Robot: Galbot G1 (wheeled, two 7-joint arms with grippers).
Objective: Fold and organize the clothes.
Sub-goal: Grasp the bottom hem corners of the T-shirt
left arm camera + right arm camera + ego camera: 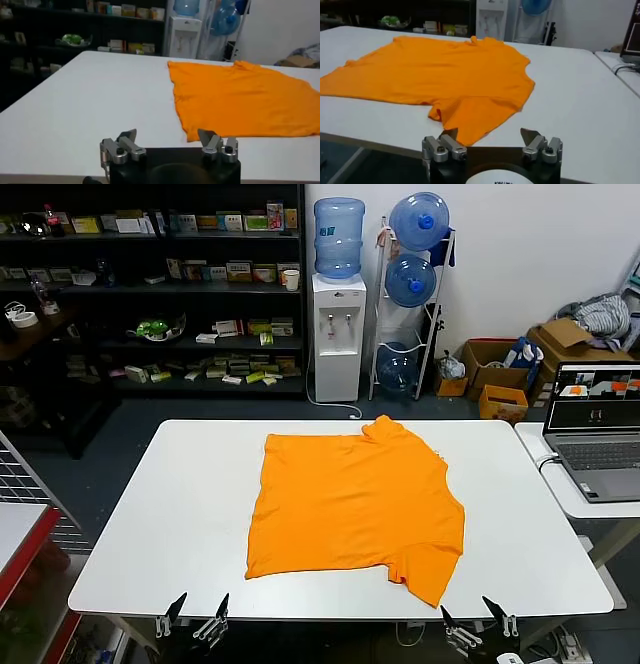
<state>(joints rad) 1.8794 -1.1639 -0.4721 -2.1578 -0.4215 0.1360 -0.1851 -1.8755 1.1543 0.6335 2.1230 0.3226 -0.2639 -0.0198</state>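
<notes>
White rectangular bench: bears one bright orange short-sleeved cotton T-shirt, spread flat slightly right of centre, collar toward the right edge, one sleeve reaching close to the near edge. Silver open laptop: on a separate white side table to the right. Left claw: at the near bench edge, spread, holding nothing. Right claw: at the near edge, spread, holding nothing, near the sleeve.

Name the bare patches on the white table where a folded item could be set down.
White table is bare between its left edge and the orange T-shirt, and between the shirt and the right edge by the laptop. The near strip under the shirt is narrow.
</notes>
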